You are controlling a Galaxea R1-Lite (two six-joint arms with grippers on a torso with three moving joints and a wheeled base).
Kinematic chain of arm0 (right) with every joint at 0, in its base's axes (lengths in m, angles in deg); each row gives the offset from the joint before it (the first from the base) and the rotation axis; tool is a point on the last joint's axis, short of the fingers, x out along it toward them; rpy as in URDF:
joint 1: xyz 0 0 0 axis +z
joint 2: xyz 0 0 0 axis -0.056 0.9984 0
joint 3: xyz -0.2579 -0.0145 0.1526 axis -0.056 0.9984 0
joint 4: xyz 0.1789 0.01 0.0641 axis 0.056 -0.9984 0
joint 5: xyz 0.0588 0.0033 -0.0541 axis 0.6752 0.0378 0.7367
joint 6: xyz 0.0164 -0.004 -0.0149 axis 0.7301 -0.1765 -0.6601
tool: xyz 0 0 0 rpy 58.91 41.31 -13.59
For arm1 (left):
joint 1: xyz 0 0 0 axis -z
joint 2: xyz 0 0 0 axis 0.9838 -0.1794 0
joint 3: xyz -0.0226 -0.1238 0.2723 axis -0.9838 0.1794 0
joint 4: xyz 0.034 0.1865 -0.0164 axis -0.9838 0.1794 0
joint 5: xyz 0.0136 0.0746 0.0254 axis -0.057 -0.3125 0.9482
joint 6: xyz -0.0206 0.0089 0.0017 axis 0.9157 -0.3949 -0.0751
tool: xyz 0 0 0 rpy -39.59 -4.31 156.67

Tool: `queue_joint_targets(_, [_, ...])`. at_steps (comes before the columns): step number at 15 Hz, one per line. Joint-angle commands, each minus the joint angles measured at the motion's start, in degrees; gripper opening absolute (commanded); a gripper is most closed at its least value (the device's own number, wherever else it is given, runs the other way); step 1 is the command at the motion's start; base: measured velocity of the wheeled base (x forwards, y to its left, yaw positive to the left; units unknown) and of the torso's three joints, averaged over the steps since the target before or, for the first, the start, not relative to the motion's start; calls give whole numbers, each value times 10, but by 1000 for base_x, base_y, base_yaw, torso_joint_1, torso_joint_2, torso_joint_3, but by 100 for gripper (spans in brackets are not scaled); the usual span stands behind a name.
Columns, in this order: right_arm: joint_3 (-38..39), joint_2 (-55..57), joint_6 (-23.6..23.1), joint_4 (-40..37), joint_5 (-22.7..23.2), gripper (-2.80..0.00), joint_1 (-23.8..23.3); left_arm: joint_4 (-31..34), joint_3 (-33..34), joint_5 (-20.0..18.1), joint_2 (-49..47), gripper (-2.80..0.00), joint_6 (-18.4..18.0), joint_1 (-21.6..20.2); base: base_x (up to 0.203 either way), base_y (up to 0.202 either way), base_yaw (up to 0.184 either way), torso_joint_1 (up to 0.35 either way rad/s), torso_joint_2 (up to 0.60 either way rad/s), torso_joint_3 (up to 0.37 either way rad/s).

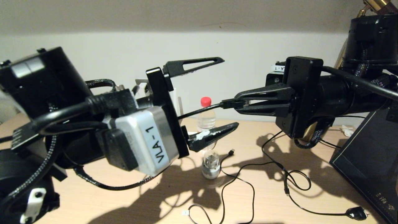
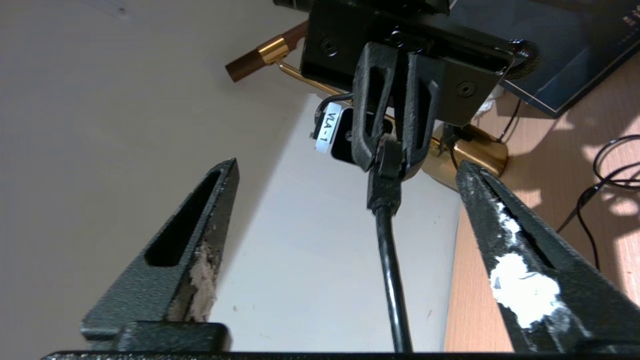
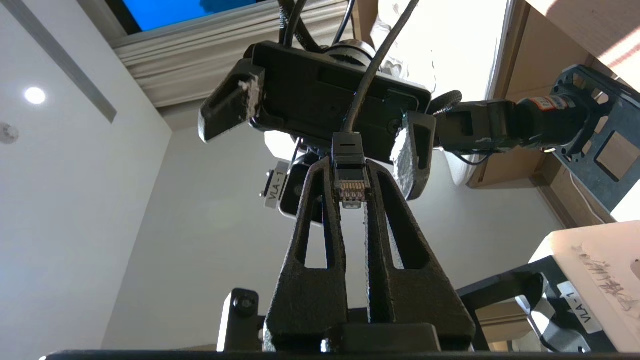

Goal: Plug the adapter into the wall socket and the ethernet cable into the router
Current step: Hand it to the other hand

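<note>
My right gripper (image 1: 236, 100) is shut on the ethernet cable's clear plug (image 3: 351, 186), held in the air above the wooden table (image 1: 311, 149). The plug's gold contacts face the right wrist camera. The black ethernet cable (image 1: 199, 111) runs from the plug between the wide-apart fingers of my left gripper (image 1: 230, 91) toward its palm. That left gripper is open and faces the right one closely, nothing pinched; the cable (image 2: 390, 260) passes midway between its fingers. The wall socket and router are not visible; my left arm hides much of the table's left.
A water bottle (image 1: 206, 115) with a red cap stands at the wall. A round white-and-clear gadget (image 1: 210, 165) lies in front of it. A thin USB-tipped cable (image 1: 252, 193) and a black cord with mains plug (image 1: 354, 213) loop across the table. A dark panel (image 1: 367, 155) leans at the right.
</note>
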Motion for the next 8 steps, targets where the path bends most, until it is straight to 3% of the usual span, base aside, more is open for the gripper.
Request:
queue_joint_targets(1, [0,-5,5,1,8,-280,-5,-3,-2,-2,-2,0,-4,5,0,0,0,0,0,0])
queue_joint_targets(8, [1,-5,5,2,16,-280,-9,-11,-4,-2,-5,0,3,6,0,0,0,0,0,0])
